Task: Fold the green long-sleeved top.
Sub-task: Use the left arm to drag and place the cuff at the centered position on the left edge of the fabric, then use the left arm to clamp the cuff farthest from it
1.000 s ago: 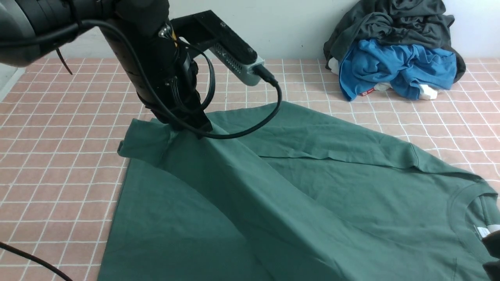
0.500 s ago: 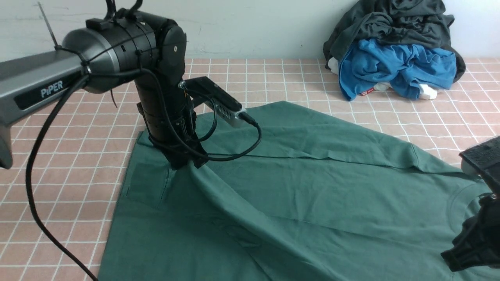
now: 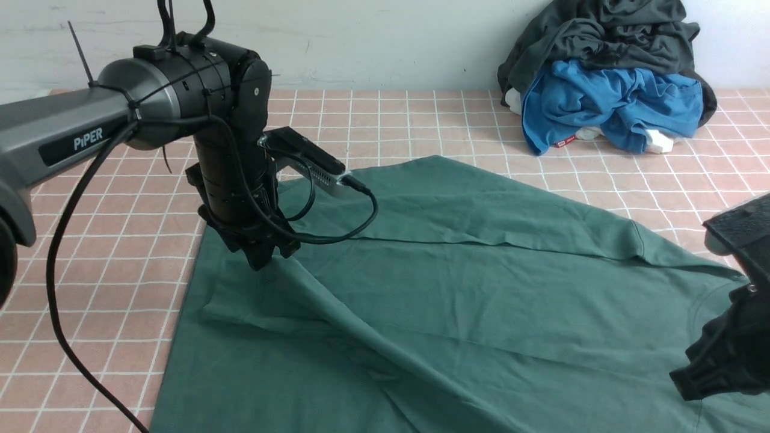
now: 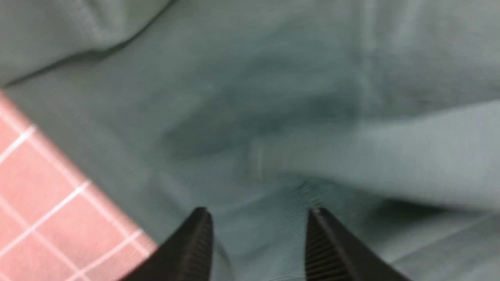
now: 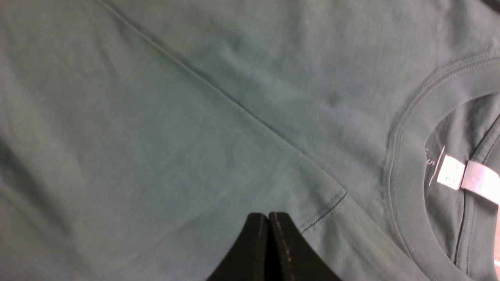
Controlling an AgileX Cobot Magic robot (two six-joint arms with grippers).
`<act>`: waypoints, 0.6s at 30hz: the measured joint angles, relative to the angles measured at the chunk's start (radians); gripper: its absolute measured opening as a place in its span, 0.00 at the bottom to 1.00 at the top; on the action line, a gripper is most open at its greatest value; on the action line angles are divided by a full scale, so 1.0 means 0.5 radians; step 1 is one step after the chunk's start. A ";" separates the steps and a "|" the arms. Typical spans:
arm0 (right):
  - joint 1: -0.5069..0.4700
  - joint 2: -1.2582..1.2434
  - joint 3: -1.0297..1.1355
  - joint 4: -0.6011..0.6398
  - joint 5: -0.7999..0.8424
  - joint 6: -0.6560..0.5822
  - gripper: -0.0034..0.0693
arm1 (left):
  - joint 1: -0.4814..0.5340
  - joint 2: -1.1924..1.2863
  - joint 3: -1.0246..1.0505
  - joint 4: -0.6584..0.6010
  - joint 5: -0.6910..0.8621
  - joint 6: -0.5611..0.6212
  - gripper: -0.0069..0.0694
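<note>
The left gripper (image 3: pixel 264 260) is opening right now. A moment ago it was pinched on the sleeve (image 3: pixel 337 319), holding it up in the air; now it is standing low over the cloth, and in its wrist view (image 4: pixel 258 214) the jaws are apart with ribbed fabric lying loose between them. The green long-sleeved top (image 3: pixel 481 282) is lying spread across the pink tiled table (image 3: pixel 108 252), the sleeve now draped diagonally over its body. That looks to me like the sleeve fold being finished and let go. The right gripper (image 3: pixel 683 382) has come further into sight and is hovering by the collar (image 5: pixel 406 128) and white neck label (image 5: pixel 455 171), jaws pressed together (image 5: pixel 268 217) on nothing I can see. The blue garment (image 3: pixel 607 105) and charcoal garment (image 3: pixel 601 30) are sitting heaped together by the wall.
</note>
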 joint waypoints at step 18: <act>0.000 0.312 -0.123 0.054 -0.087 -0.051 0.05 | 0.437 0.018 0.000 -0.419 -0.659 -0.337 0.60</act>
